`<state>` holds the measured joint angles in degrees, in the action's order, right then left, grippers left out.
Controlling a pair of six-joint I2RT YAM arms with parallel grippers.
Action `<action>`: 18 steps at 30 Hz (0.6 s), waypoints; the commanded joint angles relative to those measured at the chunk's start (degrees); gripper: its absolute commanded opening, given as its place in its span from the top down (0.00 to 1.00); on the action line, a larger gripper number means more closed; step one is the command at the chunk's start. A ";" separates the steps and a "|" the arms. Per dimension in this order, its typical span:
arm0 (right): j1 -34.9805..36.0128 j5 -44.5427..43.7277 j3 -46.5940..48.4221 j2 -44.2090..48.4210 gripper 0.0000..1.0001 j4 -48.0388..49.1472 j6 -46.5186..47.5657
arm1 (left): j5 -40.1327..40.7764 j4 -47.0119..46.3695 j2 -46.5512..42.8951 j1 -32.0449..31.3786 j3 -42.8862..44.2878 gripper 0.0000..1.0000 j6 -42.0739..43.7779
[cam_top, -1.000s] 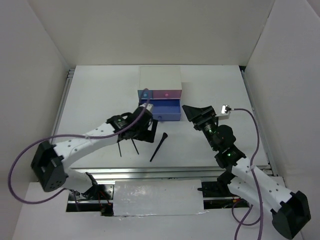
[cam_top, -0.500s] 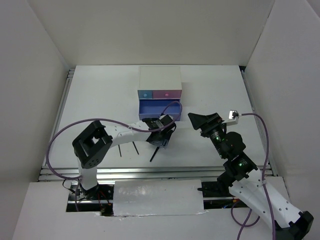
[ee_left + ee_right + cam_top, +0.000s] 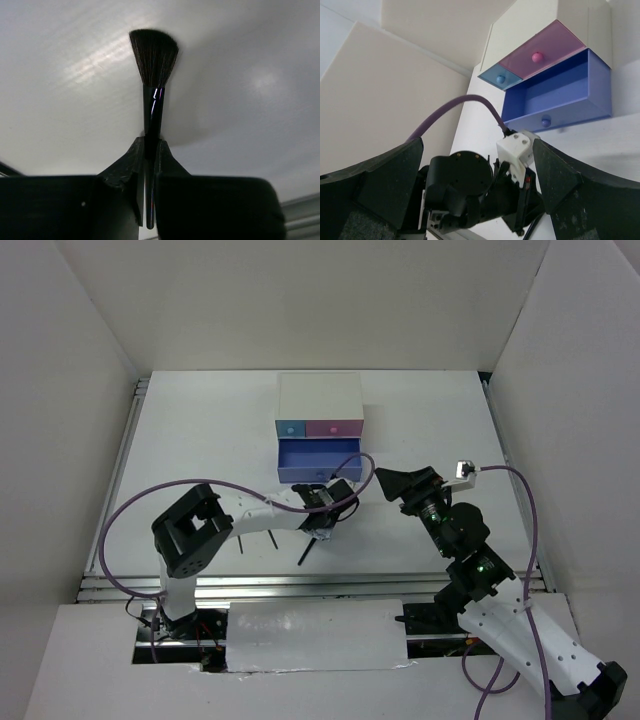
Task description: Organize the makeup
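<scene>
The flared black brush [image 3: 154, 55] lies on the white table, its thin handle running back between the jaws of my left gripper [image 3: 149, 145], which is shut on it. From above, the left gripper [image 3: 328, 515] sits just in front of the open blue drawer [image 3: 318, 465], and the tail of the brush handle [image 3: 305, 553] sticks out toward the near edge. Two thin black pencils [image 3: 241, 541] [image 3: 271, 536] lie to the left, partly under the left arm. My right gripper [image 3: 398, 483] hovers to the right, open and holding nothing, its fingers [image 3: 385, 185] spread wide.
The white drawer box [image 3: 320, 395] stands at mid-back, its small blue drawer [image 3: 498, 78] and pink drawer [image 3: 540, 52] shut. A purple cable [image 3: 130, 515] loops beside the left arm. The table's metal rail [image 3: 300, 585] runs along the near edge.
My left gripper moved from the open blue drawer down to the brush and closed on its handle. The right arm shifted slightly right and nearer, still open.
</scene>
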<state>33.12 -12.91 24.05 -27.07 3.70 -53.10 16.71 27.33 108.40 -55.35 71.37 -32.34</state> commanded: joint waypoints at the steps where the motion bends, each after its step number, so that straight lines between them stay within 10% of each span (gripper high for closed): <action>1: -0.08 -1.50 2.66 0.96 0.02 -0.63 1.68 | -0.45 3.33 -3.01 -3.00 1.65 1.00 4.03; 18: -0.17 -4.67 6.18 9.66 0.02 -6.34 6.69 | 7.03 4.13 -2.32 -0.38 25.73 1.00 44.45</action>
<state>33.12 -17.02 27.33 -19.00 -0.51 -48.23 23.05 32.40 103.90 -58.28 92.05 -0.38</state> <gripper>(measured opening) 0.979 0.162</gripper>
